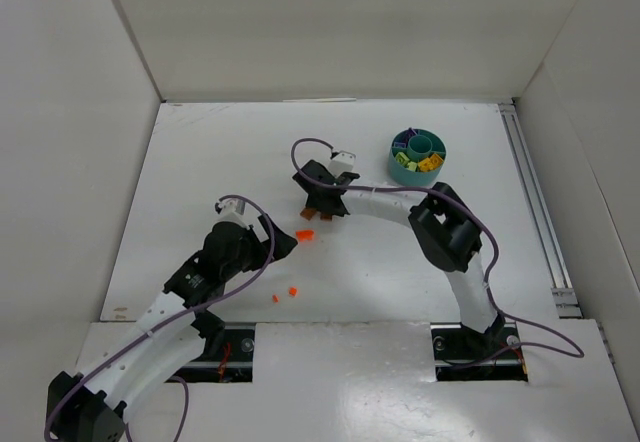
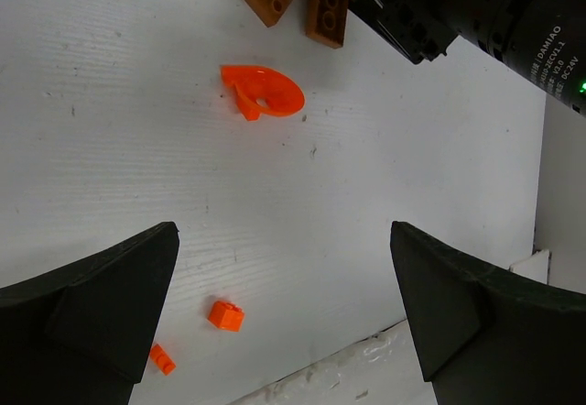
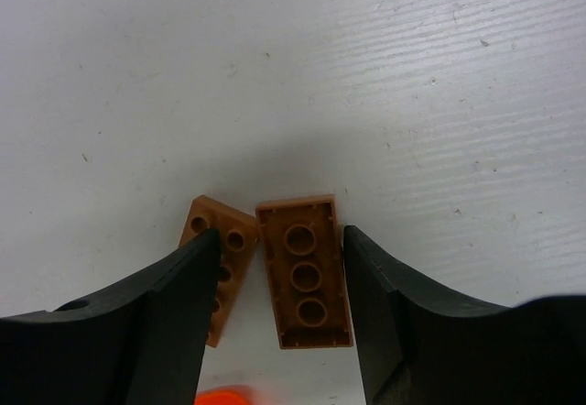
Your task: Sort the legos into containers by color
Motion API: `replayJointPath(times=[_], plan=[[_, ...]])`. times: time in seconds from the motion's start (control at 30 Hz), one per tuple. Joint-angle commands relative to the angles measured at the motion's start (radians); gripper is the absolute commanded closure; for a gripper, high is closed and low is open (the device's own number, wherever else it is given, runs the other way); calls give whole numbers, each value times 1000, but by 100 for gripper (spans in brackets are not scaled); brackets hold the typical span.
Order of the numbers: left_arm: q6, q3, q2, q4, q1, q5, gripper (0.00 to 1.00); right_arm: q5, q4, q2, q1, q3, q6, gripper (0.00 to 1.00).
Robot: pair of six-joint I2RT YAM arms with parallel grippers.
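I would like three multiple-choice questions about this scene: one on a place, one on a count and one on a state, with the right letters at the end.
1. Where is the dish in the top view?
A upper right
B lower left
C between the arm bases

2. How many brown bricks lie at the right claw?
A one
B two
C four

3. How is the left claw?
A shut on an orange piece
B wide open, gripping nothing
C out of view

Answers:
1 A: it shows in the upper right of that view.
2 B: one lies between the jaws and one partly under a jaw.
3 B: its jaws stand far apart.
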Motion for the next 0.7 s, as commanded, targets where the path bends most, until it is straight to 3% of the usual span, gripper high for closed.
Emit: replayJointPath(times=[0.0, 0.13, 0.47, 0.67], plan=[[15, -13, -21, 43, 6, 10, 0, 7, -12, 20, 6, -8, 9, 41], [24, -13, -11, 43, -3, 20, 0, 7, -9, 11, 6, -42, 18, 49], [24, -13, 7, 43, -3, 20, 0, 25, 17, -84, 6, -170, -30, 49], [24, -13, 7, 43, -3, 20, 0, 15, 125, -156, -14, -259, -80, 45]])
